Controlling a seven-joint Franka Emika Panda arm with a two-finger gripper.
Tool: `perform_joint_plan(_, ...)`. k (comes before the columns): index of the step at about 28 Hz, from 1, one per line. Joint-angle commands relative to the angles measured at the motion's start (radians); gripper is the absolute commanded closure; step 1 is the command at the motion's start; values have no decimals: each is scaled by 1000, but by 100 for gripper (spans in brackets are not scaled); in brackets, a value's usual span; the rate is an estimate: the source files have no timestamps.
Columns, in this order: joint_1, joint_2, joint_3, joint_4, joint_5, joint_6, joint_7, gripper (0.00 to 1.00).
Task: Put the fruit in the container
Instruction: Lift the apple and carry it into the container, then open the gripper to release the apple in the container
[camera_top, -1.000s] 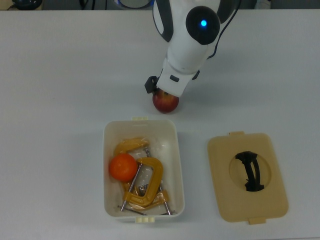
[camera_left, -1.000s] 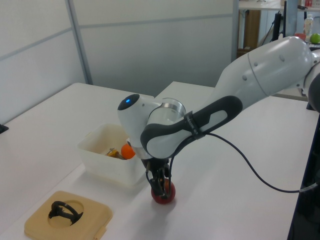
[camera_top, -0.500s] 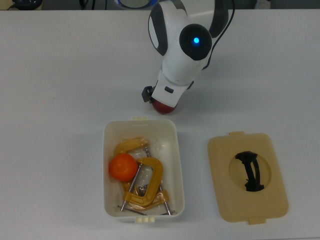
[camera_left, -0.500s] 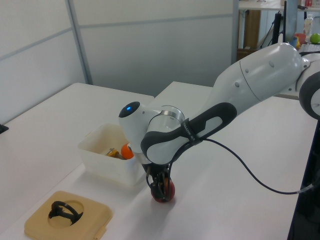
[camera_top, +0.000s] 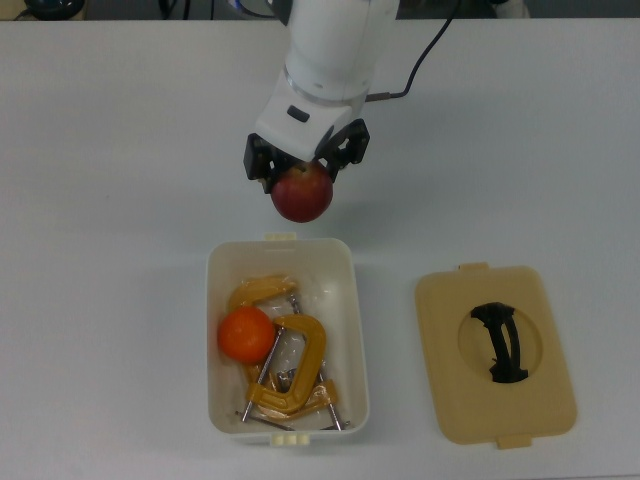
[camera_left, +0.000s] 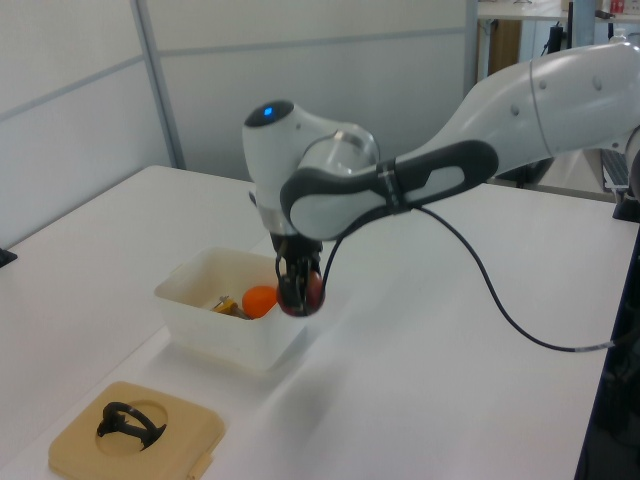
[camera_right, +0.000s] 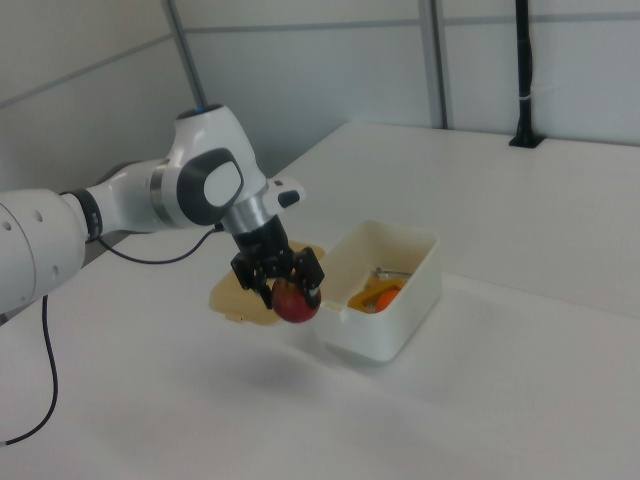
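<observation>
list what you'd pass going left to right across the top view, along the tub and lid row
round bright orange fruit → yellow metal c-clamps → right wall of the white rectangular plastic tub → flat tan lid → black handle

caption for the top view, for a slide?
Gripper holds the apple aloft beside the white tub, which contains an orange and yellow clamps.

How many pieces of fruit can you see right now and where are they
2. The orange lies in the white tub beside the yellow clamps. The red apple is held in the tool, in the air just outside the tub's short end. More could be hidden under the clamps.
</observation>
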Motion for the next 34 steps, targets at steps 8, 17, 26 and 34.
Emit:
perform_joint_plan(8, -1, 81, -43, 95, -11, 281, 179, 58)
perform_joint_plan(17, -2, 114, -72, 93, -14, 424, 351, 0)
perform_joint_plan(26, -8, 82, -75, 92, -2, 330, 351, 0)
perform_joint_plan(34, -7, -21, -66, 57, 20, -25, 336, 0)
